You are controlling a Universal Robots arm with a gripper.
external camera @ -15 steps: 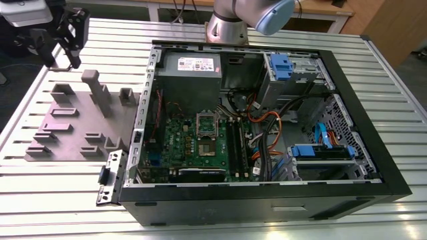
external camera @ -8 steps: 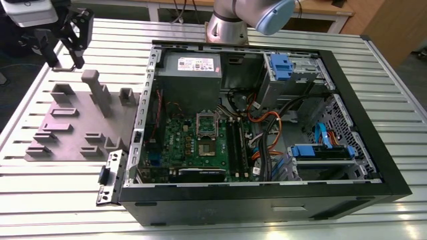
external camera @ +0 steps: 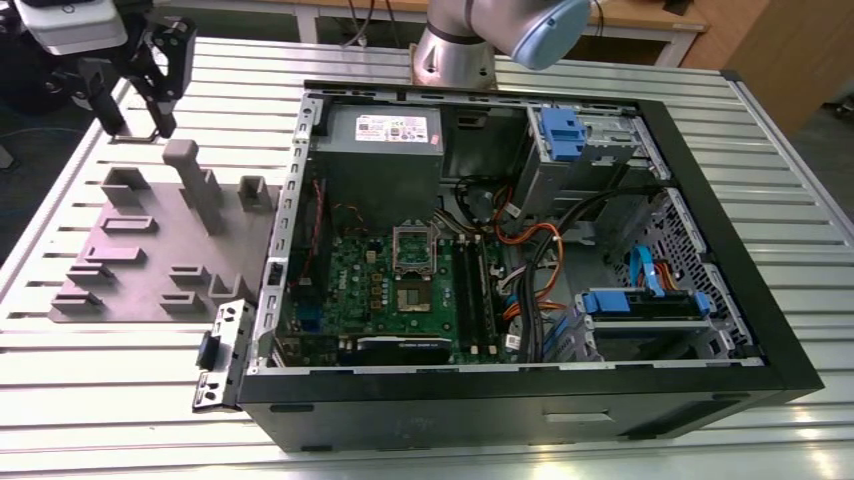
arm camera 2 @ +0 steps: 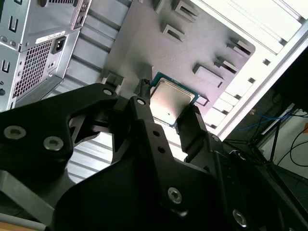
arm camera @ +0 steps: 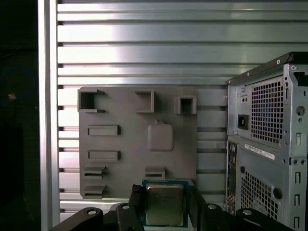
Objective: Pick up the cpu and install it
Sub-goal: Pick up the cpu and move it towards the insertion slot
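The cpu [arm camera: 164,204] is a small square chip with a silver-grey metal top and a green rim. My gripper [arm camera: 164,194] is shut on it, one black finger [arm camera: 136,195] against each side edge. In the second wrist view the cpu [arm camera 2: 169,102] sits flat between the fingers [arm camera 2: 191,126], held in the air over the grey fixture plate [arm camera 2: 144,43]. In the exterior view my gripper [external camera: 140,128] hangs over the far end of the fixture plate [external camera: 147,250], at the exterior view's left of the open computer case [external camera: 534,395]. The motherboard's socket [external camera: 415,296] lies inside the case with its silver frame [external camera: 414,248] raised.
The grey fixture plate [arm camera: 125,144] carries several raised blocks and pockets. Inside the case are a power supply [external camera: 380,130], black memory sticks [external camera: 470,285], orange and black cables [external camera: 534,250] and blue drive brackets [external camera: 641,300]. The case's rear panel [arm camera: 269,144] stands beside the plate on the slatted aluminium table [external camera: 747,130].
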